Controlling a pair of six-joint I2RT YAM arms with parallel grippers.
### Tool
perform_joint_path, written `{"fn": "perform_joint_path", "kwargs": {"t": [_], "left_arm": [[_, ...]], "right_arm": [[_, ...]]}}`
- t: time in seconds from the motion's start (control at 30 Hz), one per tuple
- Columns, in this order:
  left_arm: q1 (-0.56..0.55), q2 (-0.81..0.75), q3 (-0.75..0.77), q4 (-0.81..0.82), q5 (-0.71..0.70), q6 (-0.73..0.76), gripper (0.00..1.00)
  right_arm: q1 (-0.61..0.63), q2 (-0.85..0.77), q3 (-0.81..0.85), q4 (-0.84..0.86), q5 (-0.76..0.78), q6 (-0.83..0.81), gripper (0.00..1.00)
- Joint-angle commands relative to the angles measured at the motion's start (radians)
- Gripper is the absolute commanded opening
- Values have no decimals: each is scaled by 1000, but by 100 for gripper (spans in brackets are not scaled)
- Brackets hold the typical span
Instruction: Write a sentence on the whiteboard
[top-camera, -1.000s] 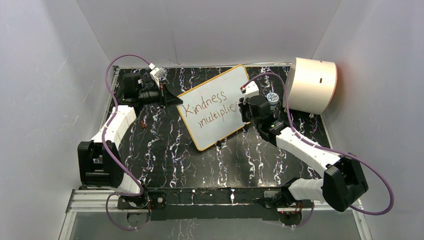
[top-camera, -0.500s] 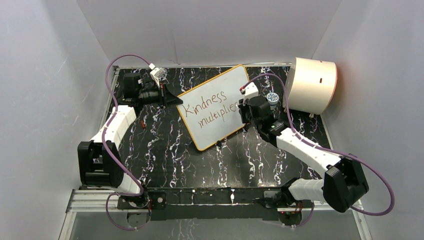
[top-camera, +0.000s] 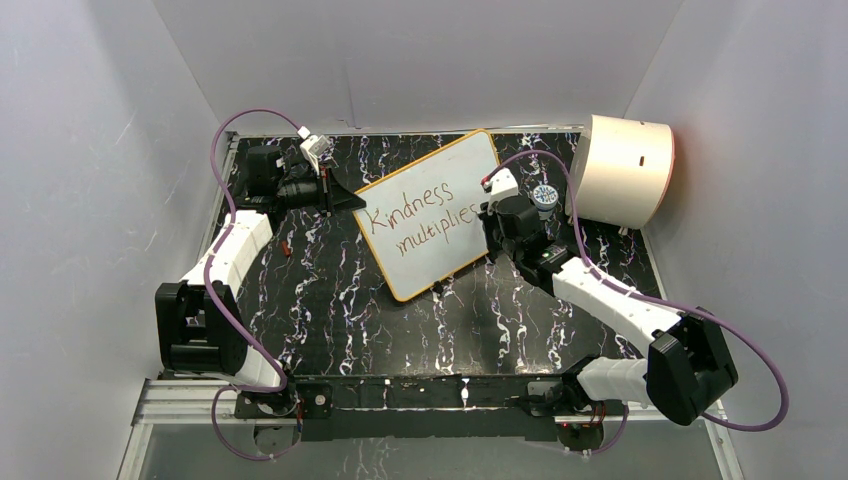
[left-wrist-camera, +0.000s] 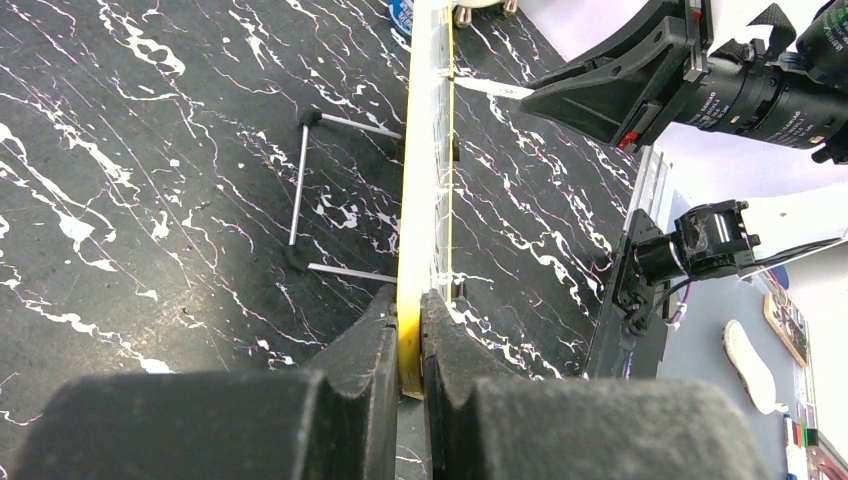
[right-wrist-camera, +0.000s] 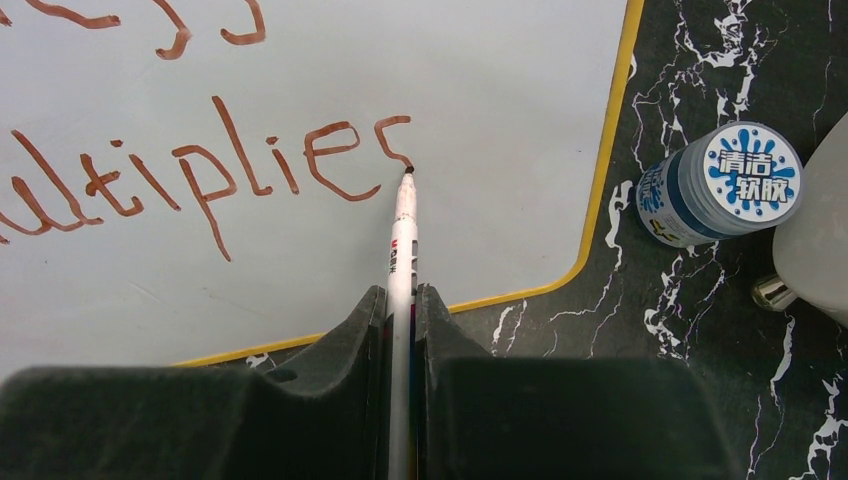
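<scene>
1. Two red lines, the sentence (top-camera: 405, 207), slant across the whiteboard (top-camera: 455, 170), mid-mat (top-camera: 330, 290).
2. Left gripper (left-wrist-camera: 408, 310) pinches the whiteboard's edge.
3. Right gripper (right-wrist-camera: 400, 300) is closed on a marker (right-wrist-camera: 403, 240), tip touching the last letter.

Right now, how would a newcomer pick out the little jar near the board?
Start at the whiteboard on the black marbled mat. Between its right edge and the cream drum stands a small round jar. Only it has a blue-and-white printed lid.
</scene>
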Motion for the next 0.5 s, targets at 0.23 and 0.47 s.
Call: {"fn": "perform_joint_path", "kwargs": {"t": [0.23, 0.47], "left_arm": [[-55, 54, -46, -137, -67, 91, 0], [-55, 53, -47, -137, -69, 91, 0]], "right_arm": [[-4, -31, 8, -14, -113, 18, 0], [-4, -30, 14, 66, -117, 49, 0]]}}
